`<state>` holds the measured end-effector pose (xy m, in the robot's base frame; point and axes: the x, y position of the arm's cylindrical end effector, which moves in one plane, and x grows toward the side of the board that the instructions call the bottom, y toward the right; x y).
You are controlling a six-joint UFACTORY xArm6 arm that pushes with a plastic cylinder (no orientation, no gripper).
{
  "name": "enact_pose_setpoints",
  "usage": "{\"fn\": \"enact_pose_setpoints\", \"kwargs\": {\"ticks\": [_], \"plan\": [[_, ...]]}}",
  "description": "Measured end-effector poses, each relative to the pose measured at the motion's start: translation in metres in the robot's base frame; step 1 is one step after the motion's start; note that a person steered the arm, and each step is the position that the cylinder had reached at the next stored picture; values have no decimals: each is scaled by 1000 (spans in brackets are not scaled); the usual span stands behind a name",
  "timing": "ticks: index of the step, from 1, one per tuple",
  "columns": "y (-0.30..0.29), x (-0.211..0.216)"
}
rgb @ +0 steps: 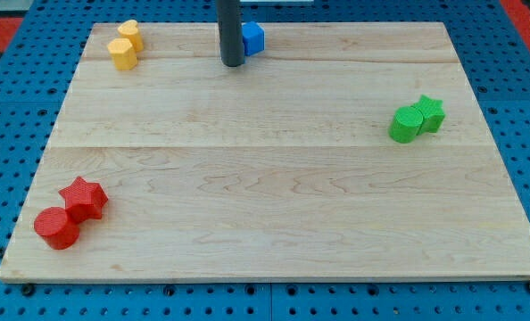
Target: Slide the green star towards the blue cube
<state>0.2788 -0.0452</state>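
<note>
- Nearest us, by the bottom-left corner of the board [274, 241], lie a red cylinder [56, 228] and a red star [84, 197], touching; they play no part in this.
- Midway up, close to the right edge, the green star [431, 112] sits against a green cylinder [406, 124], which lies on the star's lower-left side.
- Farthest off, along the top edge, we find two yellow blocks [123, 45] near the top-left corner and the blue cube [252, 38] near the middle of that edge.
- Our tip [233, 63] rests just left of the blue cube, perhaps touching it, and well apart from the green star. It is a plain rod with nothing to open or close, and it holds nothing.
- We judge the push not yet begun: next we must travel to the star's right side and drive it toward the top-left, minding the cylinder in its path.
</note>
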Motion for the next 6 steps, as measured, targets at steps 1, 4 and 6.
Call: {"fn": "enact_pose_setpoints", "kwargs": {"ticks": [1,4,6], "plan": [[2,-6],[15,23],[128,151]]}}
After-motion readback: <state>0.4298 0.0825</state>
